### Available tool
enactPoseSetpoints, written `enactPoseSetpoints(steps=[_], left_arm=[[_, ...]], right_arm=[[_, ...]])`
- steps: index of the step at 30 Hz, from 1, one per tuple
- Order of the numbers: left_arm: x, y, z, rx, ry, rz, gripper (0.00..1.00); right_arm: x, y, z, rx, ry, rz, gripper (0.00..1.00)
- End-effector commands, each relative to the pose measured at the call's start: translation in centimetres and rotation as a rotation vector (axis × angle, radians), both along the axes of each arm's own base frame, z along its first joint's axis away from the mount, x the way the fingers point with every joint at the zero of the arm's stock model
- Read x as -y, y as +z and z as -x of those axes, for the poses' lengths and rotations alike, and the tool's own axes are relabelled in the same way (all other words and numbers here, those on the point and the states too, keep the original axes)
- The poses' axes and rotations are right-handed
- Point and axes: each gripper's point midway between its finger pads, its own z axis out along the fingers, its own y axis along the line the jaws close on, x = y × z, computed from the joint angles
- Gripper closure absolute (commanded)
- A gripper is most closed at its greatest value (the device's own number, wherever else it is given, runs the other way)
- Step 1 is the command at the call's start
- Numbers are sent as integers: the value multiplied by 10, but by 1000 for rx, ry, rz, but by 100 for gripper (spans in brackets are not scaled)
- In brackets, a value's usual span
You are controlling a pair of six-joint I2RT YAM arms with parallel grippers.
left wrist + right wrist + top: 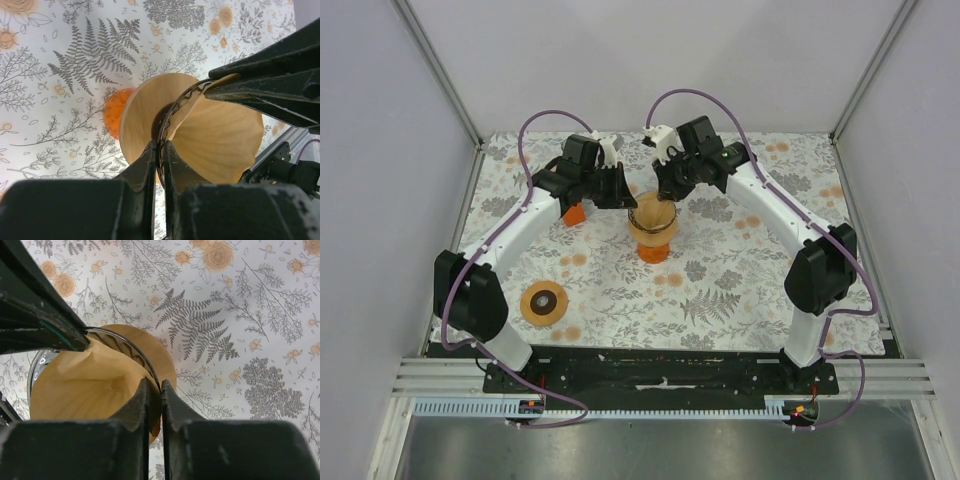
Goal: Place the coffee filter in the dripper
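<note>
The brown filter (85, 385) sits in the dripper (142, 112) between both grippers, the left gripper (159, 150) narrowly pinching the dripper's rim, the right gripper (155, 387) narrowly pinching the filter's edge.

Matt creased paper coffee filter (85, 385), dripper (142, 117) with smooth wood collar, clear ribbed cone and glossy translucent plastic base, matt printed tablecloth (60, 105).
</note>
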Motion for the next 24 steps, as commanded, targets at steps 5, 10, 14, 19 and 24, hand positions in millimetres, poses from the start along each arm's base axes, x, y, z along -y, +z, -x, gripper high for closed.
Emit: enactPoseSetpoints(steps=[5, 10, 14, 19, 24], left_arm=[[1, 8, -3, 58, -31, -19, 97], [1, 9, -3, 60, -33, -17, 98], [1, 10, -3, 62, -34, -15, 98], [1, 11, -3, 65, -35, -15, 98], [1, 11, -3, 68, -36, -16, 98]], right_arm=[[0, -7, 5, -12, 24, -8, 79], [-1, -13, 7, -30, 34, -7, 48], [-2, -25, 5, -59, 28, 9, 51], [-3, -33, 4, -82, 27, 11, 77], [-3, -32, 5, -83, 26, 13, 99]])
